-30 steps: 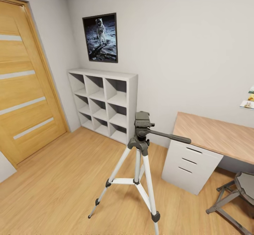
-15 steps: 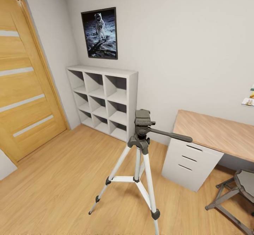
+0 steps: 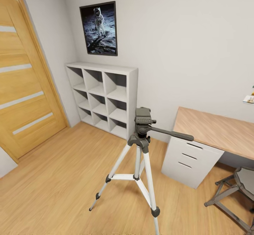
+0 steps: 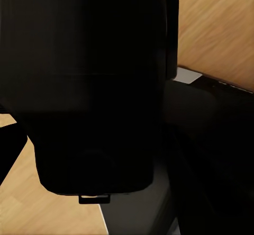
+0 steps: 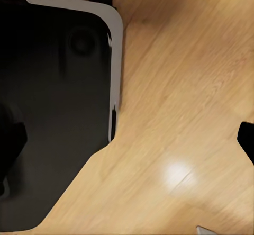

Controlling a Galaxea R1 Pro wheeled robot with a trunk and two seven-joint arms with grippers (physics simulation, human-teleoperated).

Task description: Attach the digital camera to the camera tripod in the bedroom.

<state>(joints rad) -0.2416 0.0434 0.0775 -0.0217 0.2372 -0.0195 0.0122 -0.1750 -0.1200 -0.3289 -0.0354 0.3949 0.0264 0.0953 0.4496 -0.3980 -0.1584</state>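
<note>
The camera tripod (image 3: 140,146) stands on the wood floor mid-room, silver legs spread. Its dark grey head (image 3: 143,116) is bare on top, and the black pan handle (image 3: 172,134) points right toward the desk. In the left wrist view a black boxy thing (image 4: 90,87) sits right against the lens and looks like the digital camera, with my left gripper shut on it. A dark finger (image 4: 172,34) shows beside it. My right gripper (image 5: 127,137) is open over the floor, its fingertips (image 5: 246,138) far apart and nothing between them.
A white cube shelf (image 3: 102,94) stands against the back wall under an astronaut poster (image 3: 98,28). The wood-topped desk (image 3: 218,131) with white drawers (image 3: 188,157) is right of the tripod, a grey stool (image 3: 243,185) beside it. A wooden door (image 3: 24,83) is left. My black base (image 5: 53,102) is below.
The whole head view has shifted a little, everything sliding slightly up the frame: the camera moved. The tripod stands where it was.
</note>
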